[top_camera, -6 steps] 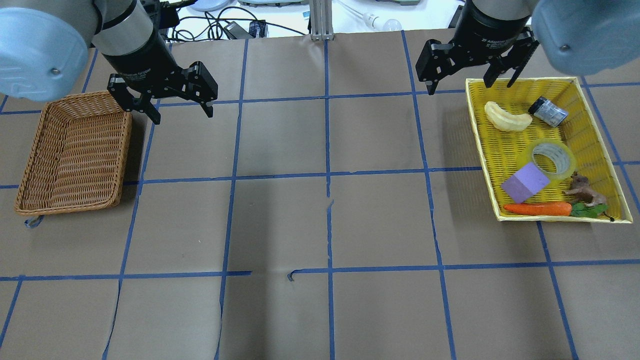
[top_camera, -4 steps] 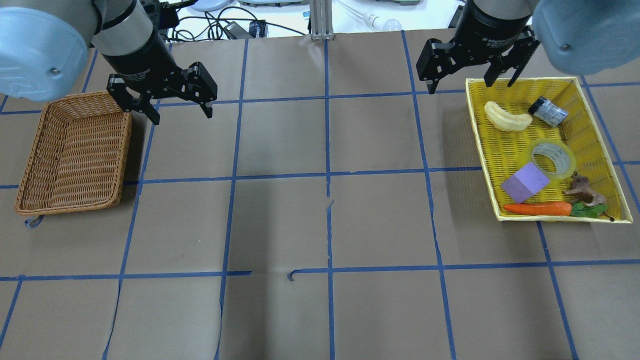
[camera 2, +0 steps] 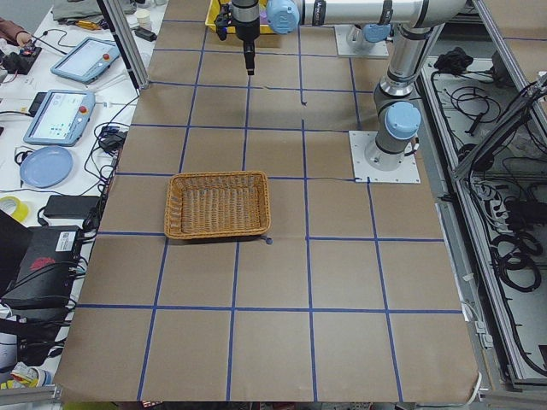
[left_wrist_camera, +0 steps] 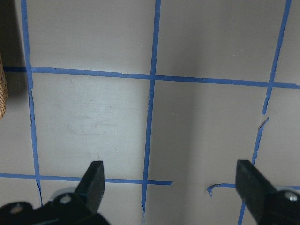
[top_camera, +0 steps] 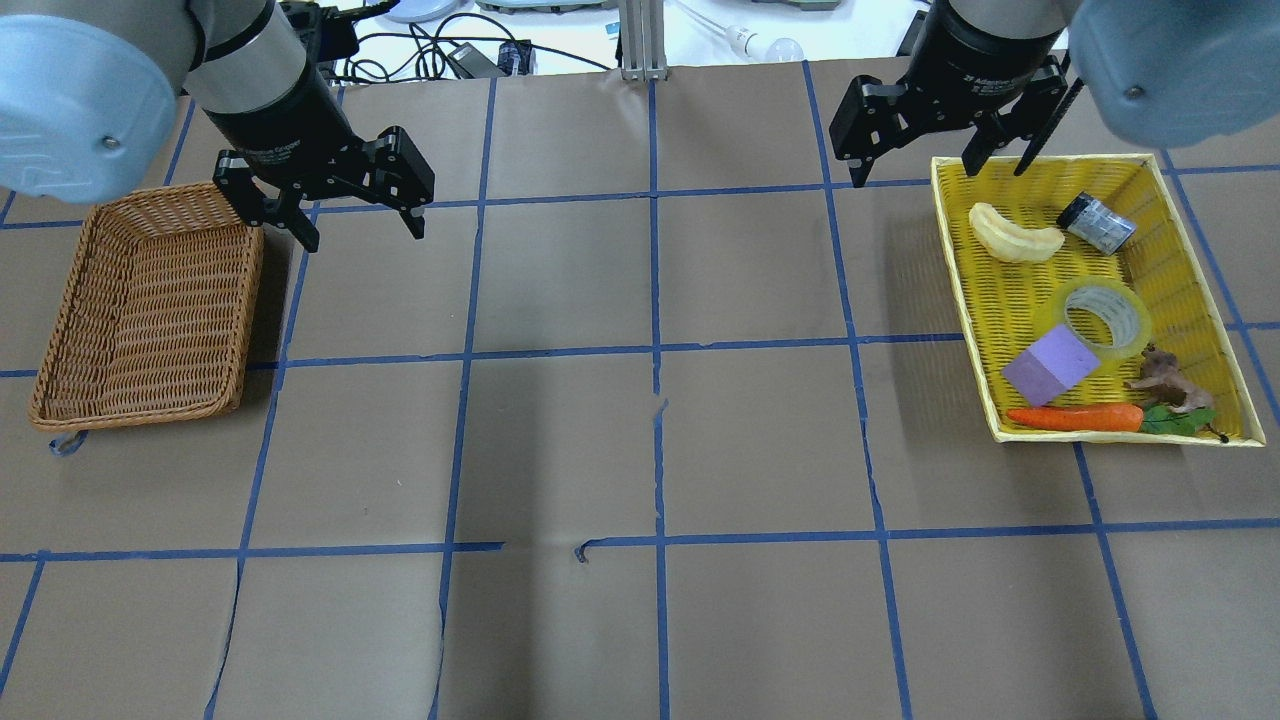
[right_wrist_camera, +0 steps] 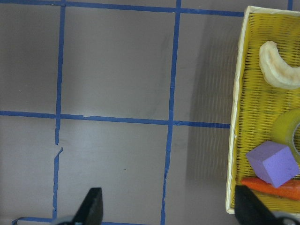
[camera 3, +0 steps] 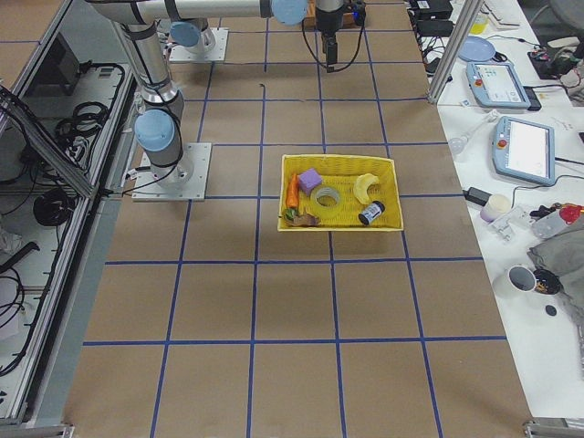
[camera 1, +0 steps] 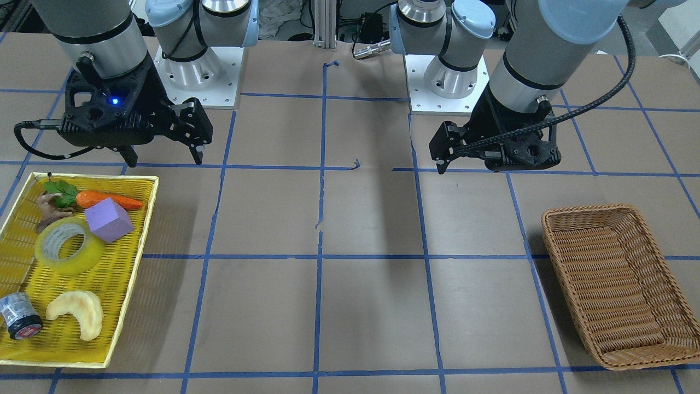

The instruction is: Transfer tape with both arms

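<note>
The tape [top_camera: 1105,315] is a translucent yellow roll lying flat in the yellow tray [top_camera: 1100,438], next to a purple cube [top_camera: 1050,363]. It also shows in the front view [camera 1: 68,246] and at the edge of the right wrist view [right_wrist_camera: 288,129]. My right gripper [top_camera: 940,172] is open and empty. It hangs above the table at the tray's far left corner, well away from the tape. My left gripper [top_camera: 365,232] is open and empty, beside the wicker basket [top_camera: 250,300]. Both wrist views show open fingers [left_wrist_camera: 93,180] [right_wrist_camera: 91,204].
The tray also holds a carrot [top_camera: 1075,418], a pale banana-shaped piece [top_camera: 1015,235], a small grey cylinder [top_camera: 1097,223] and a brown figure [top_camera: 1165,380]. The wicker basket [camera 1: 612,279] is empty. The brown table has a blue tape grid.
My right gripper has not moved in the overhead view. The left gripper and the objects have not moved.
</note>
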Available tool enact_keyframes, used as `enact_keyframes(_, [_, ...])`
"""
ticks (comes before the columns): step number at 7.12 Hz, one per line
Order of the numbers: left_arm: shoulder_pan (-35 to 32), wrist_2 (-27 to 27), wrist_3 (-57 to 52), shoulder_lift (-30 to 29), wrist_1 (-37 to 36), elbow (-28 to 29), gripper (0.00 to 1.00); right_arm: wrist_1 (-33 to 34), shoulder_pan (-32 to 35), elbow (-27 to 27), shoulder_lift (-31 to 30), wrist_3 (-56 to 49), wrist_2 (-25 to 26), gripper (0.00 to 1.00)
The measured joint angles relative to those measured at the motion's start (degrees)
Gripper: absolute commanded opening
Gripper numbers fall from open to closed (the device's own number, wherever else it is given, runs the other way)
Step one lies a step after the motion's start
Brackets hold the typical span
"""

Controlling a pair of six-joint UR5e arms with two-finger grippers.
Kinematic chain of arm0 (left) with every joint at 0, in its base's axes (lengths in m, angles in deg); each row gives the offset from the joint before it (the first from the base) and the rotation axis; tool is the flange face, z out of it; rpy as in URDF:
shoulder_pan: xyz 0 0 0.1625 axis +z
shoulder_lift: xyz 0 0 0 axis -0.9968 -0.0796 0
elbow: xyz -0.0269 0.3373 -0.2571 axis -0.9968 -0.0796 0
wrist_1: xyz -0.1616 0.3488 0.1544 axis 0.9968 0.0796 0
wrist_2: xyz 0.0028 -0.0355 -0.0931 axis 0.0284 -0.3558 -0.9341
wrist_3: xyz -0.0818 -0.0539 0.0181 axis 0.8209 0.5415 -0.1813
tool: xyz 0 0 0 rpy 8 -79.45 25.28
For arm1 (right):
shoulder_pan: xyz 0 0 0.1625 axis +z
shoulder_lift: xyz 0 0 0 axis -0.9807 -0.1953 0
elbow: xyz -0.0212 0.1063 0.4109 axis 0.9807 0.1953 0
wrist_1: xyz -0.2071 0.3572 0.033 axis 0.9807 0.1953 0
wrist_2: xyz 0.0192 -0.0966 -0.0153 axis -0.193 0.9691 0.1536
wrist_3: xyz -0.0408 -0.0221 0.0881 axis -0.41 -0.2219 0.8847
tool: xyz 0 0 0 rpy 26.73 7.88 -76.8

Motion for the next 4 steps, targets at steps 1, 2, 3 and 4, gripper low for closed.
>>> enact_keyframes(1, [0.0, -0.02, 0.0, 0.02, 0.0, -0.01, 1.0, 0.0, -0.02, -0.02, 0.0, 0.06, -0.03, 1.0])
enact_keyframes(2, [0.0, -0.04, 0.0, 0.06, 0.0, -0.01, 1.0, -0.11, -0.02, -0.03, 0.0, 0.09, -0.01, 1.0])
enact_keyframes(3, [0.0, -0.11, 0.0, 0.07, 0.0, -0.01, 1.0, -0.35, -0.03, 0.03, 0.02, 0.1, 0.0, 1.0])
enact_keyframes(4, [0.0, -0.27, 0.01, 0.07, 0.0, -0.01, 1.0, -0.54, -0.03, 0.19, 0.08, 0.1, 0.03, 1.0])
